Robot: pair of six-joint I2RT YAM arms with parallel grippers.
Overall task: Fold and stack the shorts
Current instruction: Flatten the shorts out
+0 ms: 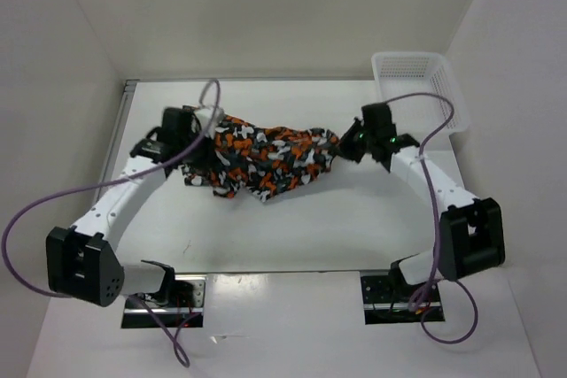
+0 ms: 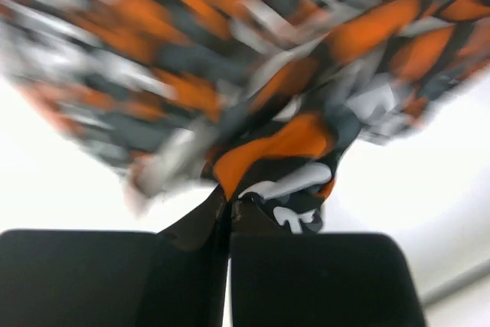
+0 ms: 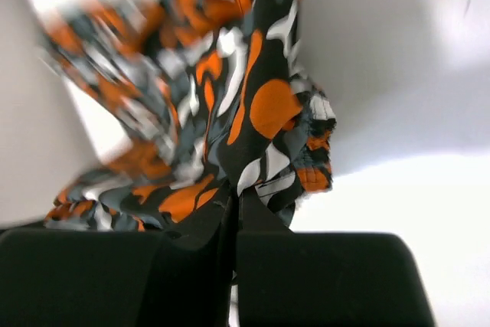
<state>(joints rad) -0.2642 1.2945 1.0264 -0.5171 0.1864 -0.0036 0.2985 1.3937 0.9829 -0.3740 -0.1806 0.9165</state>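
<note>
Both grips are pinched shut on cloth; my left gripper (image 2: 228, 208) clamps the 9 o'clock end of the shorts (image 1: 266, 158), my right gripper (image 3: 233, 204) the 3 o'clock end; their long axis runs 9 to 3 over the table (image 1: 292, 236), sagging midway; neither arm sits nearer.

White mesh basket (image 1: 416, 73) at table's (image 1: 292, 227) far-right corner

No text, label, brand, number or sign can be read in any view.
</note>
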